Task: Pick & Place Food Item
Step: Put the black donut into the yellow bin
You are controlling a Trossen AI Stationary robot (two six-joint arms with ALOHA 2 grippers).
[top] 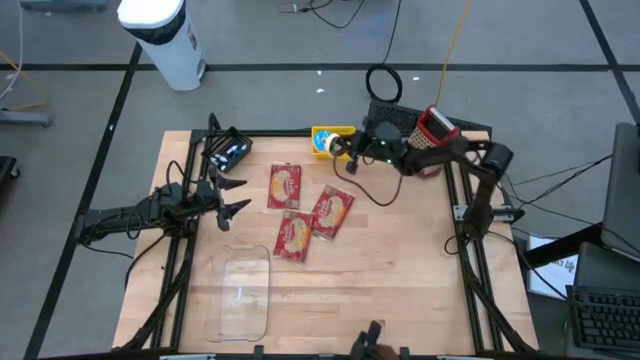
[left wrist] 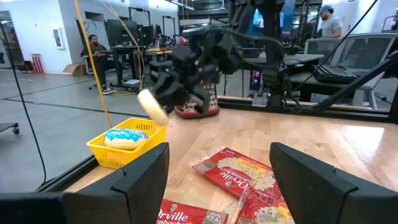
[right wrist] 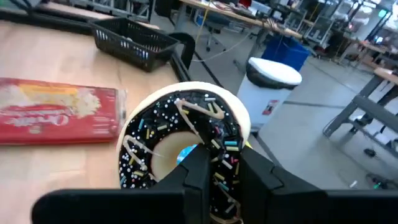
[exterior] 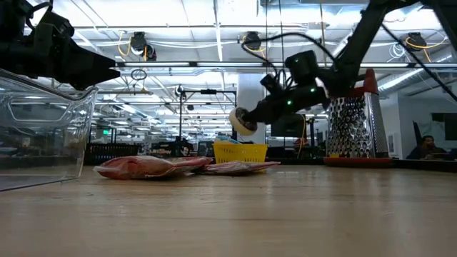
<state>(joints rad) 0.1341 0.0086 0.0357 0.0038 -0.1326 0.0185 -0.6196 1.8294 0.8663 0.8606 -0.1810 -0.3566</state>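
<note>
A doughnut (right wrist: pixel 186 134) with dark icing and coloured sprinkles hangs in the air at the table's far side, with my right gripper (right wrist: pixel 224 163) shut on it. In the low view the doughnut (exterior: pixel 243 121) is just above a small yellow basket (exterior: pixel 239 151). That basket (left wrist: pixel 124 149) holds a blue-iced doughnut (left wrist: pixel 127 137). Three red popcorn packets (top: pixel 285 186) (top: pixel 333 211) (top: pixel 292 238) lie flat mid-table. My left gripper (top: pixel 235 203) waits open at the table's left, its fingers level. My right gripper pinches the doughnut's ring (right wrist: pixel 229 148) with one finger (right wrist: pixel 196 168) at the hole and the other finger (right wrist: pixel 258 174) outside the ring. The fingers come in about level from the table's right. The doughnut stands on edge, lifted clear above the yellow basket.
A clear plastic container (top: pixel 240 295) stands at the near left of the table. At the far left sits a black basket (top: pixel 228 150), and at the far right a metal grater (top: pixel 435 128) with a red top. People sit at desks in the room beyond.
</note>
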